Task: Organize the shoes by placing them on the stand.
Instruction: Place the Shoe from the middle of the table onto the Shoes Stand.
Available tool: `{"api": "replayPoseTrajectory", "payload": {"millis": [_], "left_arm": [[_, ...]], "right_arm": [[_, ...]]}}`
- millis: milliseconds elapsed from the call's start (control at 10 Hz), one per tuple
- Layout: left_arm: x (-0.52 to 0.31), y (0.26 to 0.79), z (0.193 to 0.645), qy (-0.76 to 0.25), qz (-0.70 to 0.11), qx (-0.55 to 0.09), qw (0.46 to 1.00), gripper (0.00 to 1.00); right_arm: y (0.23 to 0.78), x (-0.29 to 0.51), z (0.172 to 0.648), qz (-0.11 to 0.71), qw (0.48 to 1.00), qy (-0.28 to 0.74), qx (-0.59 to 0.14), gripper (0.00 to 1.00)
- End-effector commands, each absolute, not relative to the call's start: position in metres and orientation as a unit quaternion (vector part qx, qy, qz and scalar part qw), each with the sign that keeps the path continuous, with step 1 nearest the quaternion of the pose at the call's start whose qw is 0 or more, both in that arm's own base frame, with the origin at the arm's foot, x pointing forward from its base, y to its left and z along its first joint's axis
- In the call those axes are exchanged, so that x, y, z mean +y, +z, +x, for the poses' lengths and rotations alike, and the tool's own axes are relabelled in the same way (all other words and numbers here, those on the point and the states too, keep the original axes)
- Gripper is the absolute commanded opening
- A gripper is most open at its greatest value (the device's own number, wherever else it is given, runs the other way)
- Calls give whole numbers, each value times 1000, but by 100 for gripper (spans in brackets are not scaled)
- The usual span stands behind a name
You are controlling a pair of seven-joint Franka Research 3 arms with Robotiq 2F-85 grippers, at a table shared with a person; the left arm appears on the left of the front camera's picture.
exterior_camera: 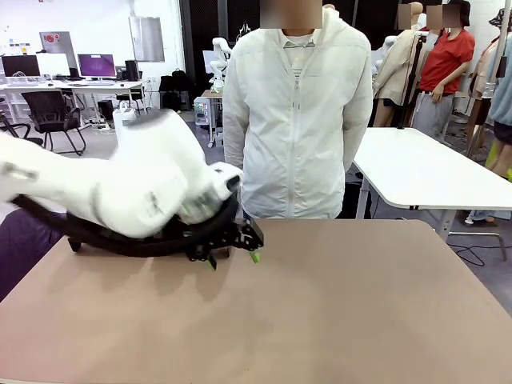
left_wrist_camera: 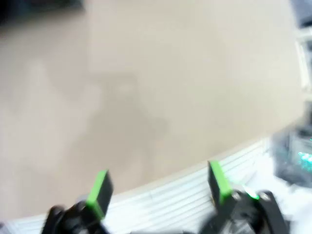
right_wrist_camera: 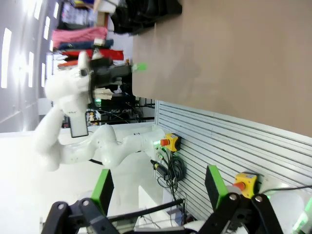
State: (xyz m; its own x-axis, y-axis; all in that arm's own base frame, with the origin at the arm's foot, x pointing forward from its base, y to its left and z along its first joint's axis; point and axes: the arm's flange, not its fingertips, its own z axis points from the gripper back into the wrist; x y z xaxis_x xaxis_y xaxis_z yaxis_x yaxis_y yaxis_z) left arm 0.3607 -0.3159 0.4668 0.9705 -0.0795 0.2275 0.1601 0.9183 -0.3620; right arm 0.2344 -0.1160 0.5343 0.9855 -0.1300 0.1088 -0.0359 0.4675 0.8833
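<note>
In the right wrist view, black glossy shapes (right_wrist_camera: 146,12) sit at the table's far edge. They look like the shoes on the stand, but I cannot tell one from the other. In the front view my left arm, blurred with motion, covers that far-left part of the table. My left gripper (exterior_camera: 234,260) hangs well above the tabletop, open, with nothing between its green pads (left_wrist_camera: 100,192). It also shows from the side in the right wrist view as the left gripper (right_wrist_camera: 131,68). My right gripper (right_wrist_camera: 158,189) is open and empty, off the table's near edge.
A person in a white jacket (exterior_camera: 296,120) stands at the far side of the brown table (exterior_camera: 344,304), just behind my left gripper. A slatted rail with red stop buttons (right_wrist_camera: 168,142) lies below my right gripper. A white table (exterior_camera: 424,168) stands at the back right.
</note>
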Motion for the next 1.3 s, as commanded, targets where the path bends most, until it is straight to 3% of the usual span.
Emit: {"api": "replayPoseTrajectory", "payload": {"millis": [0,200,400,700,900,1000,1100,1200], "left_arm": [[-152,570,359,-106,-232,-45,966,100],[-118,571,353,-181,-295,-49,937,100],[-56,573,340,-175,-420,-87,886,100],[21,523,282,-11,-523,-184,832,100],[34,488,276,36,-549,-204,810,100],[26,480,293,50,-544,-172,820,100],[53,513,288,38,-536,-177,825,100],[53,513,288,38,-536,-177,825,100]], "right_arm": [[538,-116,236,526,845,-19,-92,100],[538,-116,236,526,845,-19,-92,100],[538,-116,236,526,845,-19,-92,100],[538,-116,236,526,845,-19,-92,100],[538,-116,236,526,845,-19,-92,100],[538,-116,236,526,845,-19,-92,100],[538,-116,236,526,845,-19,-92,100],[538,-116,236,526,845,-19,-92,100]]}}
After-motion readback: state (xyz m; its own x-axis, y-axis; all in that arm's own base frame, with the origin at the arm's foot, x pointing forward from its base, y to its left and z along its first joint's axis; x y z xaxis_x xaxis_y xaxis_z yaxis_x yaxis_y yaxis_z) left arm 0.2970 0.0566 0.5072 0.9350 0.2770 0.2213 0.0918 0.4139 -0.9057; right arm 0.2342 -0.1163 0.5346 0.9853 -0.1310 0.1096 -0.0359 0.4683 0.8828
